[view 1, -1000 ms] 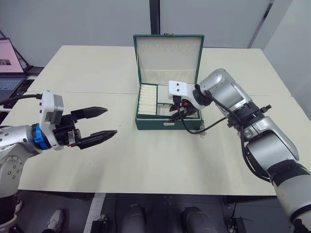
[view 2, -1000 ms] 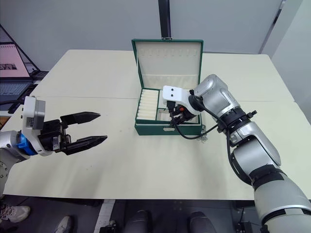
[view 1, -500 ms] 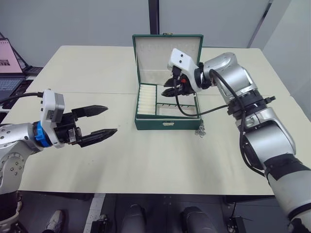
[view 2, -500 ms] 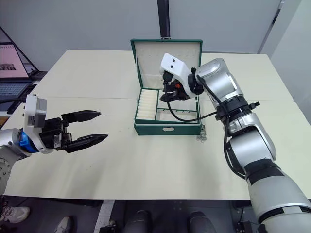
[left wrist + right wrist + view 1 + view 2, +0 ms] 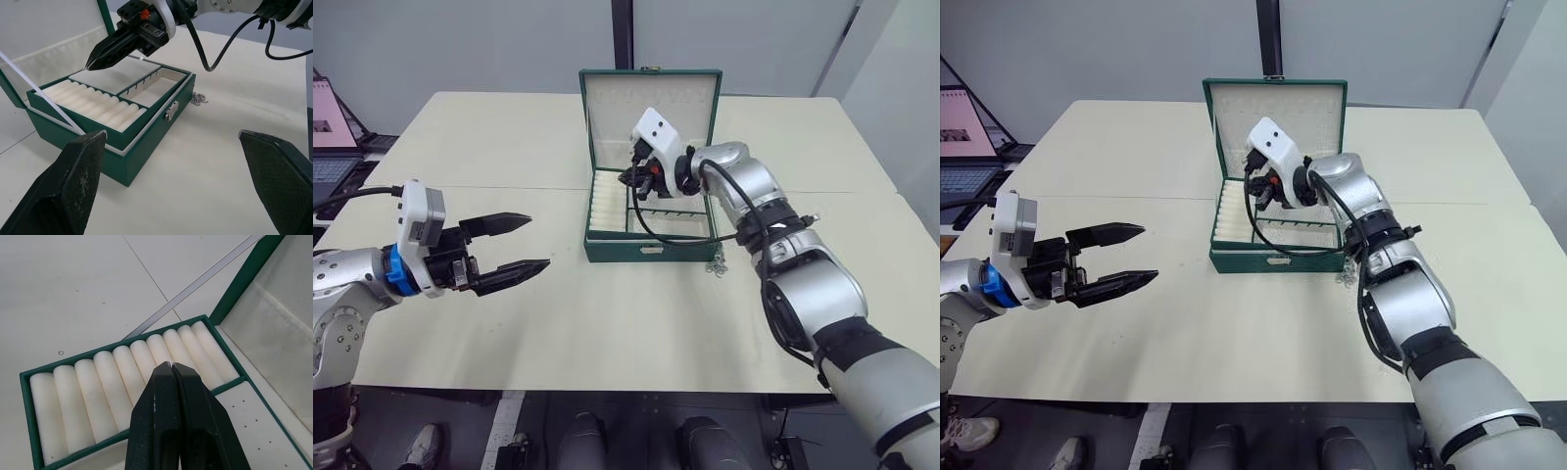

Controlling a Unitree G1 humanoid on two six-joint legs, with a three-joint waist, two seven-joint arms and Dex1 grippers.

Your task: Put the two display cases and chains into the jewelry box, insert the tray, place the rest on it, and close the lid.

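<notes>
The dark green jewelry box [image 5: 646, 251] stands mid-table with its lid [image 5: 651, 108] upright. The tray [image 5: 115, 78] sits in it, showing ring rolls [image 5: 117, 382] and bare flat compartments. My right gripper [image 5: 628, 180] hovers shut and empty just above the ring rolls, also seen from the left wrist view [image 5: 94, 62]. A small silver chain [image 5: 715, 264] lies on the table by the box's front right corner. My left gripper [image 5: 538, 241] hangs open over the table, well left of the box. The display cases are out of view.
A silver clasp [image 5: 170, 110] sits on the box's front wall. A laptop [image 5: 328, 137] stands beyond the table's far left edge. A black pole [image 5: 624, 34] rises behind the box. Bare tabletop [image 5: 607, 323] stretches in front of the box.
My right gripper rose from the box's front right compartment, swung back and left over the ring rolls, and closed. The left arm stayed put.
</notes>
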